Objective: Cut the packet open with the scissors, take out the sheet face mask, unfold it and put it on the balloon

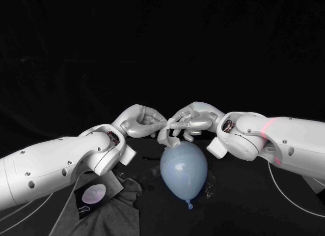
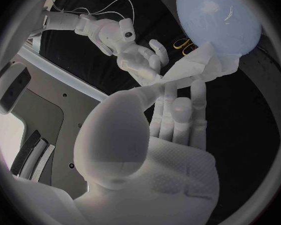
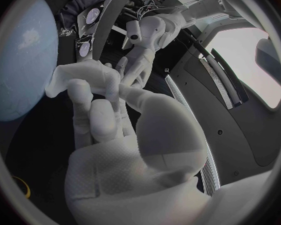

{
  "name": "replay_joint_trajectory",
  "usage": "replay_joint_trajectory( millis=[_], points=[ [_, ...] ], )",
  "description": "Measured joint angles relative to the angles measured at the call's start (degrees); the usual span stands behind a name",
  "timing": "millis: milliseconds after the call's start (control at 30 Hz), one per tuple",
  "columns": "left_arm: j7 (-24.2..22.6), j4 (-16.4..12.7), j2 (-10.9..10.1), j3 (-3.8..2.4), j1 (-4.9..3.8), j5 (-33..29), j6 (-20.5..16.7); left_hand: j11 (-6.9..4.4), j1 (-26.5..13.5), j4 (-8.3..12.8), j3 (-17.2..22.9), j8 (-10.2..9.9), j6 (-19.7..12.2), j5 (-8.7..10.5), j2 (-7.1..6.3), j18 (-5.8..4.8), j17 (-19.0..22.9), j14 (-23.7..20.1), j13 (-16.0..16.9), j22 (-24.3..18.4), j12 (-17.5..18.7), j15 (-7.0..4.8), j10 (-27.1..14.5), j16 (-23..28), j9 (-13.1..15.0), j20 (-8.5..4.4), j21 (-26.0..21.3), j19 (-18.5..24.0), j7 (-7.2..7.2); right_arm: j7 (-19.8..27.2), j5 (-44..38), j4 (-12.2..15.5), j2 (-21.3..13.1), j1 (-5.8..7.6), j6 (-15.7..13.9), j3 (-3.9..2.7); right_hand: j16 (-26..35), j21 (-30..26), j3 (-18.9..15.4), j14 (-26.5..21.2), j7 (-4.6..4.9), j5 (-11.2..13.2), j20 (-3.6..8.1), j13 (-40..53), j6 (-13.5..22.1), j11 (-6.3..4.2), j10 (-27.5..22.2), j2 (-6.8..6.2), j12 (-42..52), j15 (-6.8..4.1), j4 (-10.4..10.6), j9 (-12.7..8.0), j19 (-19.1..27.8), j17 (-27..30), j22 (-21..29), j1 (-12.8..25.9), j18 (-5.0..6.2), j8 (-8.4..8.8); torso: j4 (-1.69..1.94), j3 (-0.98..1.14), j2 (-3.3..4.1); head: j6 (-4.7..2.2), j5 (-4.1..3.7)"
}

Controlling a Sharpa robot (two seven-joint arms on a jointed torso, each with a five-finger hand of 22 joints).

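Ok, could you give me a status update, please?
Left hand, right hand pinch sheet mask. Sheet mask folded, at balloon's far end. Packet aside on cloth.

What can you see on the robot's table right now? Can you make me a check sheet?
Surface: black table.
Job's things: pale blue balloon lies on the table; white sheet mask is held over its far end; packet lies on the cloth; yellow-handled scissors lie near the balloon.
Clutter: grey cloth.
Hands: left hand and right hand both hold the sheet mask.
Cables: white cables trail by the right arm.
Surroundings: nothing seen.
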State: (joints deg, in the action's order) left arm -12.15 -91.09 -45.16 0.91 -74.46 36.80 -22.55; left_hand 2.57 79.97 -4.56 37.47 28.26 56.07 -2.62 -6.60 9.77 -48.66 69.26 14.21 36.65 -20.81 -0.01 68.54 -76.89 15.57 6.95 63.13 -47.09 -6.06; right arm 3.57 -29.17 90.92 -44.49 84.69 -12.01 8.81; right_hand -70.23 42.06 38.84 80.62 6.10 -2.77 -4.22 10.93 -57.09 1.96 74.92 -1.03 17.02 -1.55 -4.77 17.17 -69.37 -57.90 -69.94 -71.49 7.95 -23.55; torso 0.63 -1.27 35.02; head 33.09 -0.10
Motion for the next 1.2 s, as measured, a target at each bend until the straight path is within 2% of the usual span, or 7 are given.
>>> replay_joint_trajectory(
  millis=[100,267,767,933,967,1067,1200],
  points=[
    [-0.2,-0.2,0.0,0.00,0.01,0.2,-0.6,0.00,-0.4,1.3,2.7,0.0,0.0,0.00,-0.38,0.16,0.0,0.4,0.9,0.6,-0.6,-0.02,0.0,-0.3,0.0,-0.31,1.1,0.3,0.02,-0.1,-0.1,0.0,-0.1,0.00,-0.1,0.00,0.0,0.2,0.0,-0.2,-0.08,0.0,-0.01,0.0,0.1,0.00,0.0,0.00,0.0,-0.18,0.0,0.0,0.0,0.0,0.0,0.0,-0.01,-0.06,0.00,0.01,-0.01,0.01,0.02],
    [-0.7,-0.3,0.0,-0.04,0.00,0.6,-1.4,-0.05,-1.3,1.9,5.5,0.0,-0.1,0.00,-1.35,0.16,-0.4,1.1,2.5,1.7,-1.6,-0.40,0.0,-0.9,0.0,-0.82,2.8,0.8,0.15,-0.3,-0.3,0.1,-0.3,0.00,-0.3,0.00,0.0,0.4,0.0,-0.2,-0.08,0.1,0.01,0.1,0.1,0.01,0.0,0.00,0.0,-0.18,-0.1,0.0,-0.4,-0.1,-0.2,0.0,-0.05,-0.06,-0.01,0.02,-0.02,-0.04,0.02],
    [-0.8,0.2,-0.3,-0.09,-0.02,1.4,-3.4,-0.10,-2.0,2.6,7.2,0.0,0.0,0.02,-2.03,0.11,-1.3,1.7,4.1,2.4,-2.7,-0.51,-0.4,-1.7,0.0,-1.02,3.9,1.0,-0.01,-1.7,-2.4,0.2,-0.4,-0.02,-1.2,0.02,0.0,1.0,0.1,0.0,0.10,-0.1,0.21,0.4,0.0,-0.11,0.1,-0.01,0.0,-0.39,-0.1,0.0,-0.6,-0.2,-0.4,0.0,-0.45,0.02,0.03,0.01,-0.04,0.02,0.13],
    [0.6,0.7,-0.3,-0.09,-0.05,1.5,-3.2,0.22,-3.0,1.6,8.1,1.1,-0.5,0.12,-2.52,0.07,1.5,1.7,4.5,2.5,-2.6,-0.51,-1.7,-1.1,0.0,-1.02,4.2,1.0,-0.53,-1.7,-2.7,0.3,-0.4,-0.02,-1.8,0.02,0.0,1.0,0.1,0.1,0.09,-0.1,0.21,0.4,0.0,-0.17,0.2,-0.01,0.0,-0.38,-0.1,0.0,-0.6,-0.2,-0.4,0.0,-0.47,0.02,0.03,0.01,-0.07,-0.08,0.13],
    [1.1,0.8,-0.3,-0.09,-0.06,1.4,-3.1,0.62,-3.6,1.4,8.0,1.6,-0.9,0.12,-2.57,0.06,2.2,1.5,4.4,2.5,-2.2,-0.42,-2.1,-0.7,0.0,-0.79,4.2,1.3,-0.81,-1.7,-2.7,0.3,-0.4,-0.02,-1.9,0.02,0.0,1.0,0.1,0.1,0.09,-0.1,0.21,0.3,0.0,-0.21,0.2,-0.01,0.0,-0.38,-0.1,0.0,-0.6,-0.2,-0.4,0.0,-0.47,0.02,0.03,0.01,-0.08,-0.12,0.10],
    [2.6,1.3,-0.2,-0.06,-0.07,1.3,-2.4,1.65,-8.4,-1.9,2.9,1.6,-3.4,-0.50,-3.92,0.04,4.8,-0.5,3.4,1.2,-0.2,0.85,-4.6,0.2,6.7,-0.03,2.2,2.4,-1.56,-1.6,-2.7,0.4,-0.4,-0.02,-2.2,0.01,0.0,1.0,0.1,0.1,0.08,-0.1,0.21,0.3,0.0,-0.21,0.2,-0.02,0.0,-0.37,-0.1,0.0,-0.6,-0.2,-0.4,0.0,-0.48,0.02,0.03,0.01,-0.07,-0.20,-0.03],
    [4.1,1.4,0.1,-0.04,-0.07,1.2,-0.9,2.55,-10.8,-3.6,-2.8,-1.6,-6.1,-0.38,-6.92,0.00,8.0,-3.1,2.5,-0.3,1.2,1.79,-6.3,1.6,5.7,0.62,0.0,3.1,-2.55,-1.5,-2.7,0.5,-0.4,-0.02,-2.4,0.00,0.1,1.0,0.1,0.1,0.07,-0.1,0.21,0.3,0.0,-0.21,0.2,-0.02,0.0,-0.36,-0.1,0.0,-0.6,-0.1,-0.4,0.0,-0.49,0.02,0.03,0.00,-0.04,-0.25,-0.08]
  ],
)
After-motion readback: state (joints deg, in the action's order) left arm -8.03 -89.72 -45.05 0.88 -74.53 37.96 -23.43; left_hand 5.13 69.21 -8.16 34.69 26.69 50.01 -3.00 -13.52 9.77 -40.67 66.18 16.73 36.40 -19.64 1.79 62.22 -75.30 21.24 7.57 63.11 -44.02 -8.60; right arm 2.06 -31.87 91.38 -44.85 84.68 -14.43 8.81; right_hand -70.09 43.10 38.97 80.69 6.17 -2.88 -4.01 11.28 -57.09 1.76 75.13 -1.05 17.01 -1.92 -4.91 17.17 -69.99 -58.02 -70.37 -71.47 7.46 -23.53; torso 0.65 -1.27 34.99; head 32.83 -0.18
